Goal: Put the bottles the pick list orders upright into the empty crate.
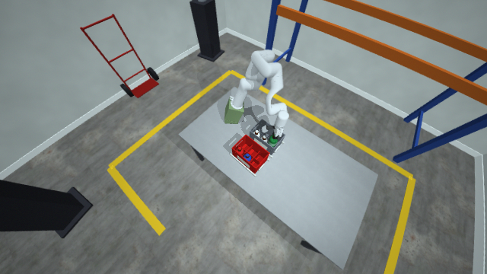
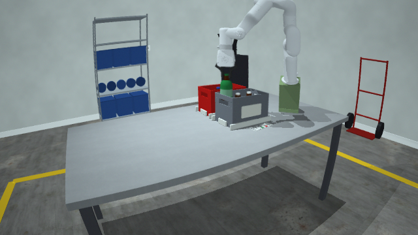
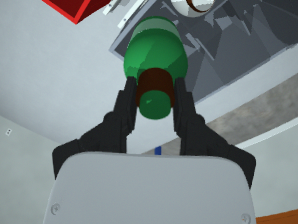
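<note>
My gripper (image 3: 155,88) is shut on the neck of a green-labelled bottle (image 3: 154,56) and holds it upright. The bottle (image 2: 226,87) hangs over a corner cell of the grey crate (image 2: 241,106), with its label still above the rim. The red crate (image 1: 251,153) beside it holds a blue-labelled bottle (image 1: 248,156) and a red-labelled one (image 1: 239,150). The pick list (image 2: 261,127) lies on the table by the grey crate, on the side away from the red crate.
The arm's green pedestal (image 2: 289,94) stands on the table close behind the grey crate. The two crates stand side by side, almost touching. A black pillar, a shelf and a red hand truck stand on the floor away from the table.
</note>
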Tool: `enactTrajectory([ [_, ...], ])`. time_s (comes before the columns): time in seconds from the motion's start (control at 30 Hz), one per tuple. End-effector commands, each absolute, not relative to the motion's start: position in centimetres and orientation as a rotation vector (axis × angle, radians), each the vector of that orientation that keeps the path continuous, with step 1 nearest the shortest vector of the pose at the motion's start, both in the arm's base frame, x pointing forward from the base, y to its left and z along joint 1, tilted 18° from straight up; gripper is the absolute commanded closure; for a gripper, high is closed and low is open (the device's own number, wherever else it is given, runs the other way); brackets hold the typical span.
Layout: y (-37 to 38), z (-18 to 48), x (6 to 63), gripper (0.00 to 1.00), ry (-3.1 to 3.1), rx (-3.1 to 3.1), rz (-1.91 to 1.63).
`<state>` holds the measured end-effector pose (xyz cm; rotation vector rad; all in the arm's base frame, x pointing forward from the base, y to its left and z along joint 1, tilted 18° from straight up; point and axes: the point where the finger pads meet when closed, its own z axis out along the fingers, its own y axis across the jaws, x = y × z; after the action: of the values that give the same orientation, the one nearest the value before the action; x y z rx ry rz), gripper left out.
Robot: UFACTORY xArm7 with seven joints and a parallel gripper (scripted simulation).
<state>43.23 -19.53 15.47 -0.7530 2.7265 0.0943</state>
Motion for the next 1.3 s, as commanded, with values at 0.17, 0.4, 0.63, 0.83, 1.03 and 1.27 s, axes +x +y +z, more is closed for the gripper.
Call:
enactTrajectory([
  [0.17, -19.6, 15.0, 43.5, 1.00, 2.724, -0.751, 0.088],
  [0.4, -19.5, 14.3, 43.7, 1.00, 2.724, -0.751, 0.088],
  [0.63, -19.4, 13.6, 43.9, 1.00, 2.724, -0.751, 0.088],
  [0.83, -19.3, 13.2, 44.0, 1.00, 2.724, -0.751, 0.088],
  [1.03, -19.2, 12.7, 44.2, 1.00, 2.724, -0.751, 0.089],
  [1.27, -19.1, 12.1, 44.4, 1.00, 2.724, -0.751, 0.089],
])
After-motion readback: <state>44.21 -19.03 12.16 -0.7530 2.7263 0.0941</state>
